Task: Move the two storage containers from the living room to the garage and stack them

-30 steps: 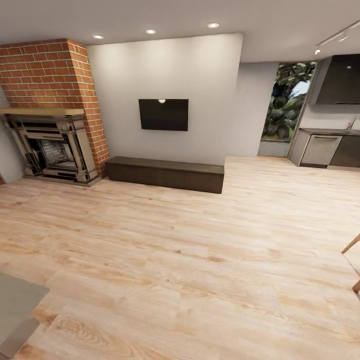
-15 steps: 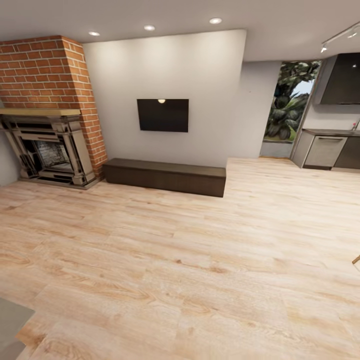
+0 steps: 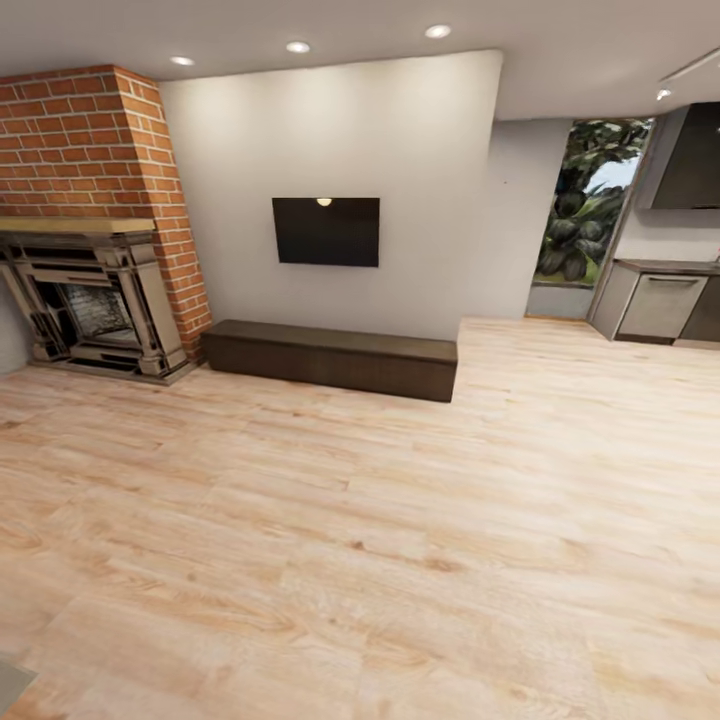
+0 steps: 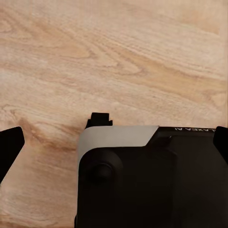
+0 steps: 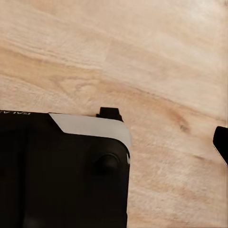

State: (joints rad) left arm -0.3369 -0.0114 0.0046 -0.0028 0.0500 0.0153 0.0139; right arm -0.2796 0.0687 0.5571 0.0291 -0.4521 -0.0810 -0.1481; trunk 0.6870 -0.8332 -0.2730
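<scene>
Task looks barely begun, judging by the setting: robot in the living room, light wood-plank flooring (image 3: 400, 540) underfoot; no orange-red bin visible, so their location cannot be told, and both carries plus the garage stacking remain

Room, large to small: cream wall (image 3: 330, 150), red brick fireplace (image 3: 95, 220), long dark low bench (image 3: 330, 357), black wall TV (image 3: 326, 231), kitchen unit at far right (image 3: 660, 305)

Left gripper (image 4: 114, 142): fingers spread wide, nothing between. Right gripper: 1 fingertip (image 5: 221, 142) visible, state cannot tell
</scene>
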